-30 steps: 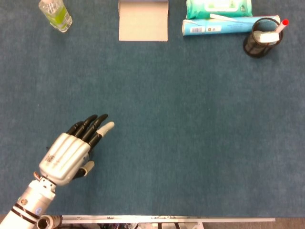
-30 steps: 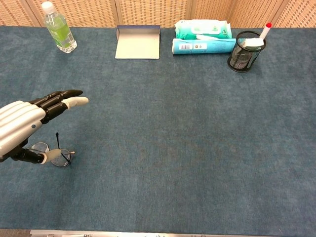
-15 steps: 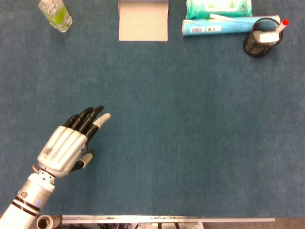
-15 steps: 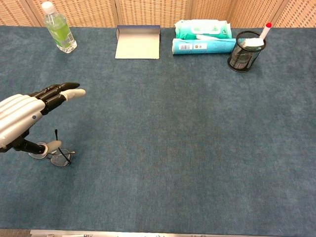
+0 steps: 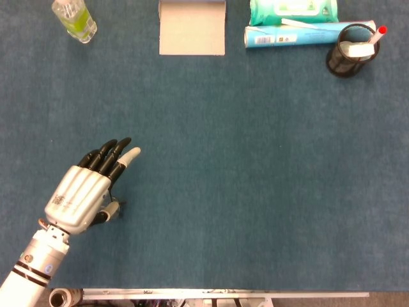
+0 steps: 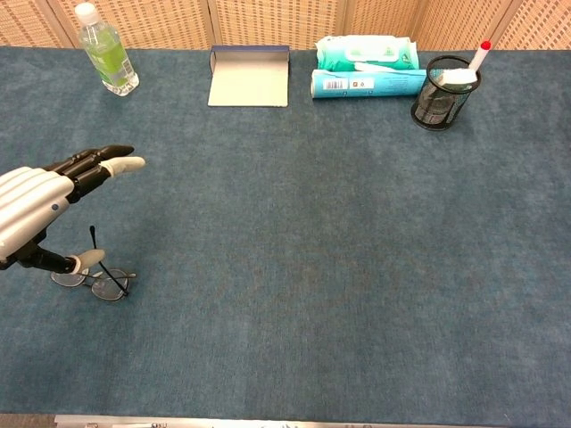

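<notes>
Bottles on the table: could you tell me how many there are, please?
1. The bottle stands at the table's far left corner, left of the open box. None seems hidden, though the robot hand covers a little of the near left.

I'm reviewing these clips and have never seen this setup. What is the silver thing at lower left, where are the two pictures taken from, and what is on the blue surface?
It is the robot's left hand, silver-backed with black fingers, fingers stretched out. One picture looks straight down from the head, the other forward from the chest. On the blue carpeted table, under the hand, lies a pair of thin wire-framed glasses; its thumb looks to touch them, but a grip is unclear. Along the far edge: a clear plastic bottle of green drink, an open flat cardboard box, a teal wipes pack, a light-blue tube, and a black mesh pen cup. The right hand is out of sight.
</notes>
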